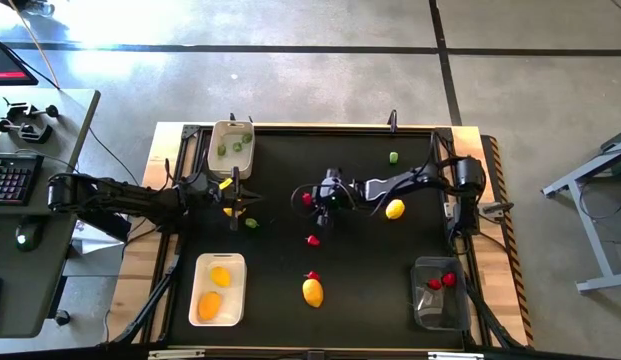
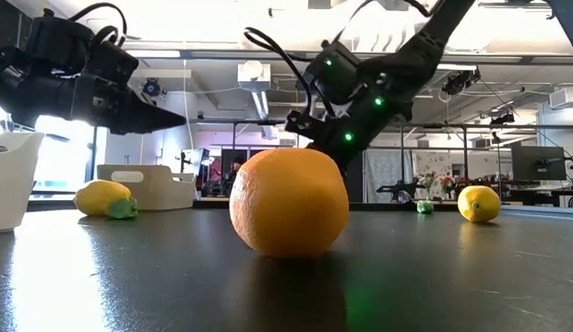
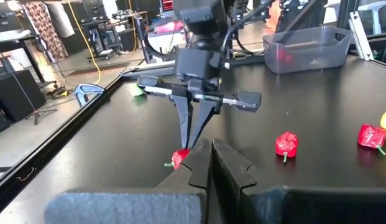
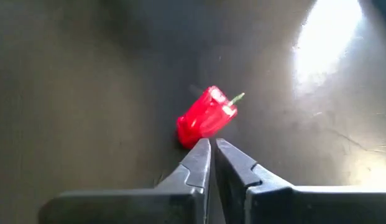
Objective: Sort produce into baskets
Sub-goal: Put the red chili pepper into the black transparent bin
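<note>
A small red pepper (image 4: pixel 207 117) lies on the black table just left of centre (image 1: pixel 307 198). My right gripper (image 4: pixel 212 143) is shut and points down right beside it (image 3: pixel 188 144). My left gripper (image 1: pixel 236 212) is shut and empty. It hovers above the table (image 2: pixel 166 118) near a yellow piece (image 1: pixel 228 210) and a green piece (image 1: pixel 251 223). The beige tub (image 1: pixel 232 148) holds green pieces. The white tray (image 1: pixel 218 290) holds two orange ovals. The clear bin (image 1: pixel 438 293) holds red pieces. My right gripper's shut fingertips (image 4: pixel 202 149) stand at the edge of the red pepper's body (image 4: pixel 189 134), coming from above and pointing down. The pepper lies on its side on the table. I cannot tell whether the fingertips touch it.
Loose on the table are two more red pieces (image 1: pixel 312 240) (image 1: pixel 312 275), a yellow-orange oval (image 1: pixel 312 292) at the front centre, a lemon (image 1: pixel 395 209) under the right arm, and a green piece (image 1: pixel 394 157) at the back. A raised rim (image 1: pixel 290 127) edges the table.
</note>
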Motion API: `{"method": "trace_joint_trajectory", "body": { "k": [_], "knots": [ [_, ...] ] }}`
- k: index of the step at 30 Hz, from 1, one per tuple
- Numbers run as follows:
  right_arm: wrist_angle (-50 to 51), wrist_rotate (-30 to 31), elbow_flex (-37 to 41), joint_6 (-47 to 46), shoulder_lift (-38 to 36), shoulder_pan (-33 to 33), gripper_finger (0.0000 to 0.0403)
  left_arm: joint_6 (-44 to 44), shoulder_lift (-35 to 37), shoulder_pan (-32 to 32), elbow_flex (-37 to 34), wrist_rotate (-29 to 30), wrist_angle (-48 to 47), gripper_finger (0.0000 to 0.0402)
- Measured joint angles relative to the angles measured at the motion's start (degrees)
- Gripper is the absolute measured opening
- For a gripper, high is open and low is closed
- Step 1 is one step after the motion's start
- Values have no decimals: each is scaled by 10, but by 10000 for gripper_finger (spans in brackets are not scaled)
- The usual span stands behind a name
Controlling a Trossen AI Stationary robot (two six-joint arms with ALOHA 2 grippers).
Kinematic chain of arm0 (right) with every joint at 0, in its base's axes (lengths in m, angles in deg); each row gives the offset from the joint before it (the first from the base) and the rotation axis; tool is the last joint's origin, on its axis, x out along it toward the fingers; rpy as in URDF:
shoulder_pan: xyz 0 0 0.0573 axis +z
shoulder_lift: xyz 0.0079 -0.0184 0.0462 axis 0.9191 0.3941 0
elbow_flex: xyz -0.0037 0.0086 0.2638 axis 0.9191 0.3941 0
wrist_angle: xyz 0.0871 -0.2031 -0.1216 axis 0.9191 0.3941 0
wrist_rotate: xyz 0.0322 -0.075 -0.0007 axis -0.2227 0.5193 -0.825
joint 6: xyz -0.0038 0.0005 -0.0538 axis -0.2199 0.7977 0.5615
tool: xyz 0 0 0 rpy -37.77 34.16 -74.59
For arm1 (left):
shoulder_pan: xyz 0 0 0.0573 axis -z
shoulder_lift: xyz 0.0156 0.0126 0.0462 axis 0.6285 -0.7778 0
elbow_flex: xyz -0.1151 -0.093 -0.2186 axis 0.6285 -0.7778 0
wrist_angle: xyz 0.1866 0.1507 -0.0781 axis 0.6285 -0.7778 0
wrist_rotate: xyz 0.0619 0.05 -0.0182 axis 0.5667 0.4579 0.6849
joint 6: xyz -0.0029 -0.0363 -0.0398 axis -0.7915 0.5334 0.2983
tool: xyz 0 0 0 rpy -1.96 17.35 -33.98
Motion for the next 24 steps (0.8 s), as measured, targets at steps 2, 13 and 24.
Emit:
{"method": "trace_joint_trajectory", "body": {
  "k": [2,13,24],
  "knots": [
    [15,21,-18,-31,0,1,17,0,0,0,0,0,-3,0],
    [180,132,-116,-264,0,44,146,3,0,0,0,0,-9,0],
    [135,124,-112,-315,33,47,213,7,0,0,0,0,-9,0]
  ]
}}
